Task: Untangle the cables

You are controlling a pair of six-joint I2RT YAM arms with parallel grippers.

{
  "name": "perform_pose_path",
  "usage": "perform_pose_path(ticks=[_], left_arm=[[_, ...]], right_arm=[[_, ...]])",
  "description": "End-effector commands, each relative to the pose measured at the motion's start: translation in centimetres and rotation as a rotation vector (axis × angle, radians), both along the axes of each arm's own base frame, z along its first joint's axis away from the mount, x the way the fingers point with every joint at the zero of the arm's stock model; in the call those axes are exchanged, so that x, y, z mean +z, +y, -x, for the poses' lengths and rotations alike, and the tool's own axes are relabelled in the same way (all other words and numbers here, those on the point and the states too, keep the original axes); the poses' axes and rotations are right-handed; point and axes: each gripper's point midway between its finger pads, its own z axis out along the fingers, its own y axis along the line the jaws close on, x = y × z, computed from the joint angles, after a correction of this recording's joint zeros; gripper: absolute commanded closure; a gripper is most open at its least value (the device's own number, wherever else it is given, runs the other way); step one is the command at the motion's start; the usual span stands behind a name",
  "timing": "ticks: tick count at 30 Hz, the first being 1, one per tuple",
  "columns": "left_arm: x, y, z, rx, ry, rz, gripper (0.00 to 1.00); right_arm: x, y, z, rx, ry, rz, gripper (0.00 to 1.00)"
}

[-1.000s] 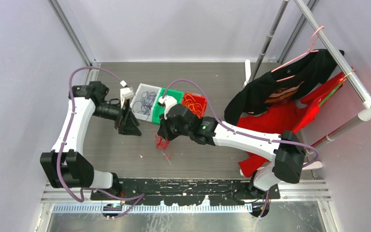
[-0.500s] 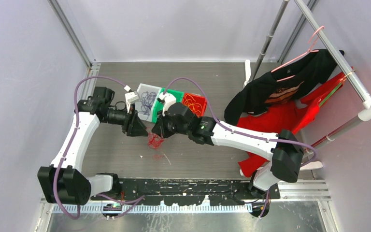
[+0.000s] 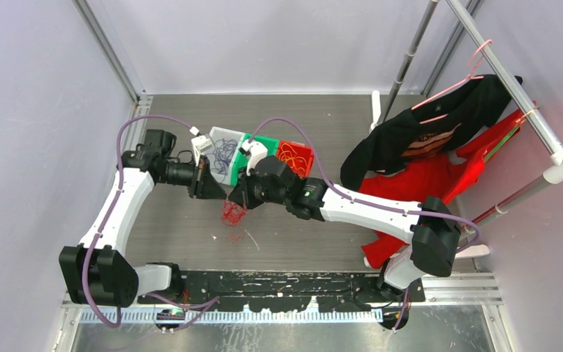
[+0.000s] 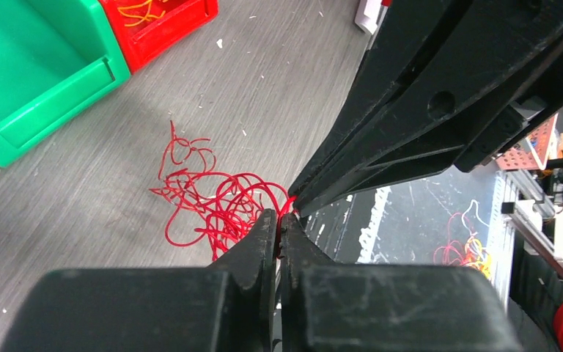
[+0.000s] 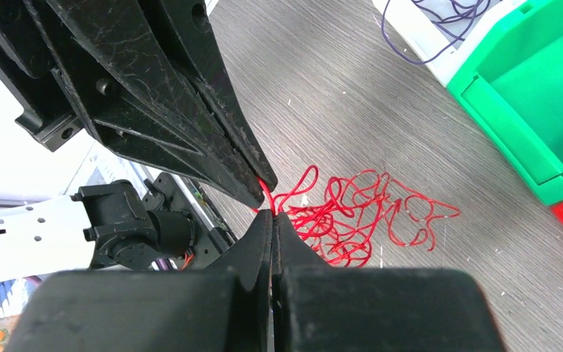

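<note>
Table carries three bins in a row: white bin with purple cables, green bin, and red bin with orange-yellow strands. Just in front, one red tangle of cables hangs in the air. Two grippers meet tip to tip above it, left gripper and right gripper, each pinched closed on a red strand.

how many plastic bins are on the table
3, in a row at the far middle: white bin on the left, green bin in the centre, red bin on the right. The right arm hides part of the row.
</note>
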Motion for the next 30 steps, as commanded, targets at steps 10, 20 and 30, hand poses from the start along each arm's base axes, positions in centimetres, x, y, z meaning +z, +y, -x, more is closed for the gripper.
perform_pose_path(ticks=[10, 20, 30], left_arm=[[2.4, -0.2, -0.7, 0.083, -0.018, -0.021, 1.00], [4.1, -0.5, 0.5, 0.157, 0.056, 0.031, 1.00], [6.5, -1.3, 2.5, 0.113, 0.100, 0.113, 1.00]], right_arm=[[2.2, -0.4, -1.7, -0.126, -0.107, -0.058, 0.59], [2.6, 0.4, -1.5, -0.175, -0.190, -0.131, 0.50], [3.9, 1.9, -1.8, -0.195, -0.289, -0.202, 0.48]])
